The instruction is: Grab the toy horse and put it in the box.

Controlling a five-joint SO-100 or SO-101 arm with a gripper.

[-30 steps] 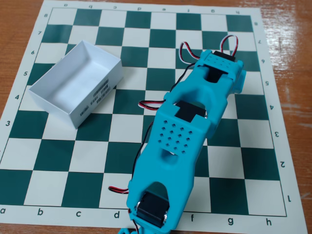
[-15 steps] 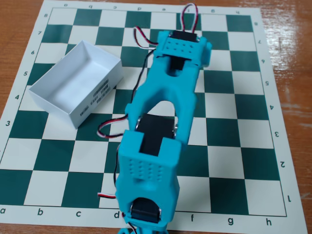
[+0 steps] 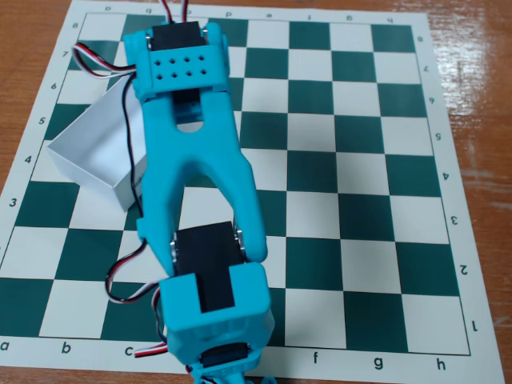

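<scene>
Looking down in the fixed view, the turquoise arm (image 3: 200, 184) runs from top centre to the bottom edge & blocks a lot. The base end drops out of frame at bottom centre, so only a sliver of blue plastic shows there; the gripper is hidden under the arm, so can't tell if the pincer is spread or pressed together. No toy horse anywhere I can see: could be under the arm or beyond the bottom edge, can't say.

The box (image 3: 92, 156) sits at left of centre, upper-left part of the frame, turned at an angle to the squares. Its right side is hidden behind the arm, so approx. half shows: white card, thin walls, open top, pale grey inside, nothing visible in the part that shows. No print readable from here.

Arm is matte 3D-printed-looking plastic, w/ a perforated block near the top (two rows of small holes) & a forked, Y-shaped link below it. Black servo bodies (image 3: 206, 268) sit between the blue shells. Red/white/black wires (image 3: 96, 62) loop out at upper left & again at lower left.

Under it all, a chessboard mat (image 3: 352, 160), dark green & cream squares, edge letters & nos., some upside down. Wooden table (image 3: 480, 80), reddish grain, at the right & top-left margins.
</scene>
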